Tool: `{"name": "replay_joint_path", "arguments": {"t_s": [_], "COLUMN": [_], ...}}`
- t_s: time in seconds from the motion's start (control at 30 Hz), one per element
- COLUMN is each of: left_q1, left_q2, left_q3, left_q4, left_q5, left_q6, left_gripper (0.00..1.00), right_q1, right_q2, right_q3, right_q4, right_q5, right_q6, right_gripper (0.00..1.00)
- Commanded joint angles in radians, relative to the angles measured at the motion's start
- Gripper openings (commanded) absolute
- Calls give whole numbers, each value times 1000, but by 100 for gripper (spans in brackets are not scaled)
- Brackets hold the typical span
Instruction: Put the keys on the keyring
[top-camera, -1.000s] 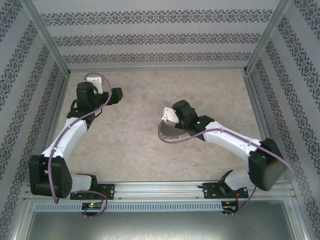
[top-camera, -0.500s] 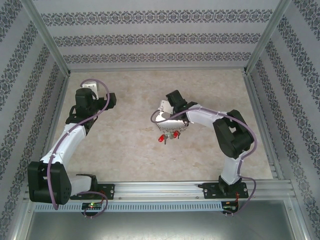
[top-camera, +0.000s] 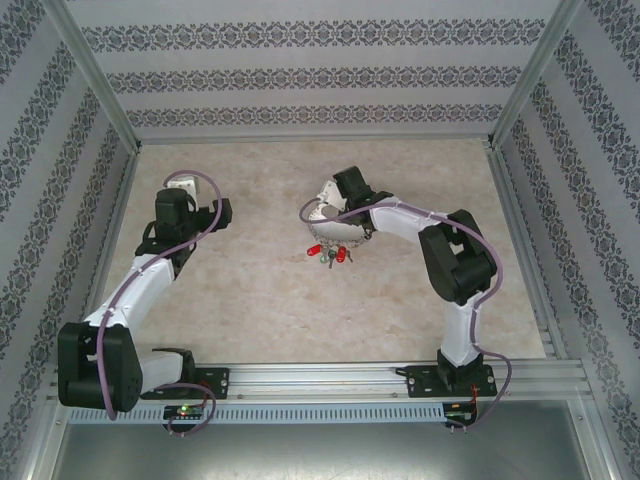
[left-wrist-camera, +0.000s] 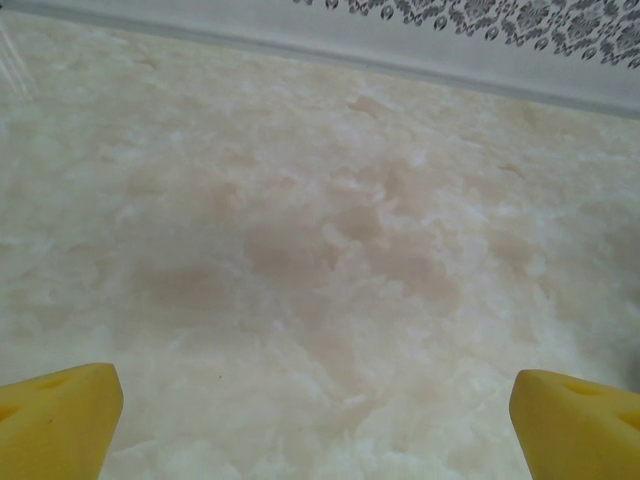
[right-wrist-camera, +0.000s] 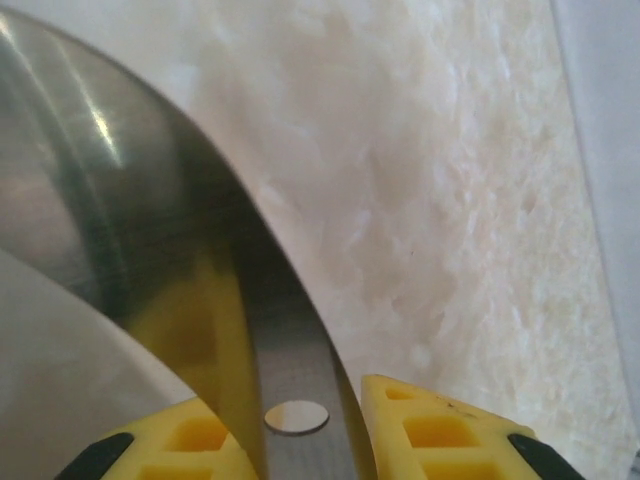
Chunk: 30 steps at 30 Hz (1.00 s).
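One keyring (top-camera: 338, 236) hangs near the middle of the table (top-camera: 260, 290), with two red keys (top-camera: 314, 250) dangling side by side from its lower edge, just above the marbled surface. The right gripper (right-wrist-camera: 300, 400) has its two yellow fingers (right-wrist-camera: 440, 430) closed narrowly on the keyring's flat metal band, which has one small round hole between them. The left gripper (left-wrist-camera: 318, 420) stands well apart to the left, its two yellow fingertips spread wide over bare table and holding nothing.
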Motion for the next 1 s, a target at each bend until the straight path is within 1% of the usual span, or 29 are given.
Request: {"name": "replay_joint_path", "arguments": {"t_s": [0.0,0.03,0.1,0.13,0.23,0.33,0.4,0.43,0.47,0.5,0.53,0.6,0.7,0.8,0.97], "left_q1": [17,17,17,18,19,19,19,19,19,18,19,19,19,19,21], "left_q2": [19,26,36,38,44,45,48,50,51,52,54,51,21,-22,-139], "left_q3": [-8,-9,-11,-13,-18,-20,-23,-24,-26,-26,-25,-9,43,70,42], "left_q4": [65,69,75,78,82,77,79,81,81,82,82,58,-1,-20,44], "left_q5": [-19,-21,-29,-34,-53,-58,-60,-63,-66,-68,-69,-71,-58,-69,-50], "left_q6": [-19,-19,-19,-20,-19,-17,-16,-17,-17,-15,-11,-9,41,95,143], "left_gripper": [100,100,100,100,100,100,100,100,100,100,100,100,100,100,100], "right_q1": [-8,-8,-12,-15,-23,-33,-42,-47,-54,-62,-71,-86,-105,-124,-173], "right_q2": [47,61,79,86,77,24,-40,-76,-118,-165,-215,-311,-471,-628,-892], "right_q3": [59,75,99,110,117,96,60,38,11,-11,-30,-58,-98,-144,-271], "right_q4": [19,14,8,5,6,7,19,30,41,43,36,15,1,13,55], "right_q5": [21,24,28,27,15,-8,-22,-31,-44,-71,-111,-187,-281,-313,-325], "right_q6": [82,93,114,126,157,196,222,232,248,265,279,315,367,409,479], "right_gripper": [32,36,38,41,56,60,63,66,71,95,98,98,98,98,98]}}
